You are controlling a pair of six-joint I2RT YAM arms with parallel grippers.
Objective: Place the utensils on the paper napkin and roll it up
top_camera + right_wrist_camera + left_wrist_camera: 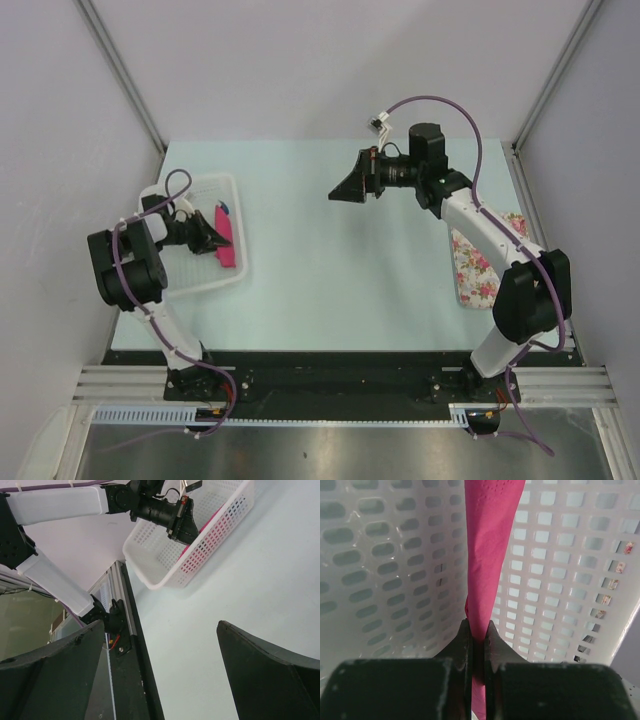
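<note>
Paper napkin [487, 555], magenta-pink and faintly dimpled, is bunched into a creased strip inside the white basket [200, 181]. The left pincer [477, 630] has its fingers pressed together on the strip. The basket is a glossy plastic lattice, with oblong slots on one wall and square holes on another. It sits at the left edge of the pale mint, matte desk [320, 280]. Plain grey-white panels [330, 70] with metal corner posts [120, 70] enclose the desk. The right pincer [345, 188] hangs spread above mid-desk, holding nothing. A rectangular floral tray [470, 270] lies at the right edge.
</note>
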